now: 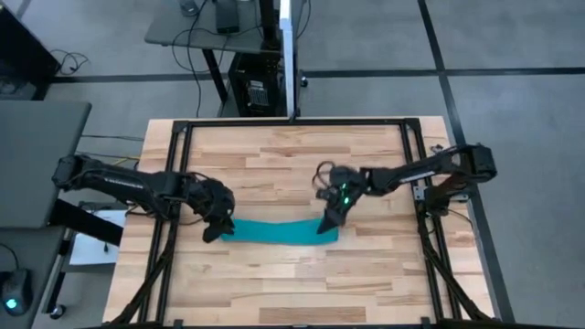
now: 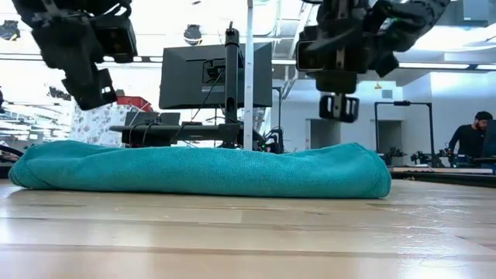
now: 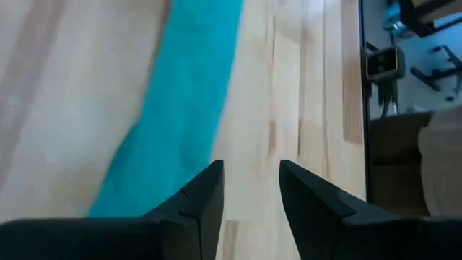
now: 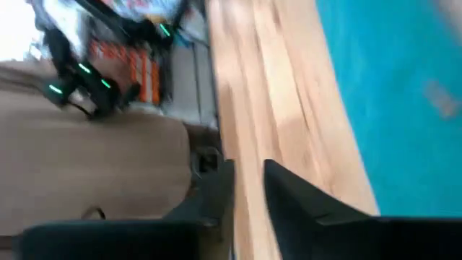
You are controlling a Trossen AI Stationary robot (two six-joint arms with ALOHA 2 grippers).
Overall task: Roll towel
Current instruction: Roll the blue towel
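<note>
- On the wooden desk (image 1: 292, 155), the towel (image 1: 279, 229) lies as a long, narrow teal band, slightly bowed, and serves as the landmark for everything else.
- From the low view the towel (image 2: 201, 170) is a low, thick, folded bundle resting flat on the desk (image 2: 248, 232), with rounded ends.
- At the towel's left end, the left gripper (image 1: 214, 230) is raised above the cloth and not touching it; the low view shows it hanging clear over that end (image 2: 89, 85).
- Its jaws stand a little apart with nothing between them, as the left wrist view shows (image 3: 250, 191); the towel (image 3: 180, 101) runs away past one finger, just beside it.
- At the towel's right end, the right gripper (image 1: 326, 222) points down at the cloth's corner; in the low view it hangs above that end, apart from the fabric (image 2: 339, 107).
- Its jaws are slightly apart and empty in the right wrist view (image 4: 249, 188), with the towel (image 4: 390, 94) lying off to one side over bare desk boards (image 4: 267, 87).
- Beyond the towel, a monitor (image 2: 215, 75) stands behind the desk, and a person (image 2: 473, 138) is far off in the room.
</note>
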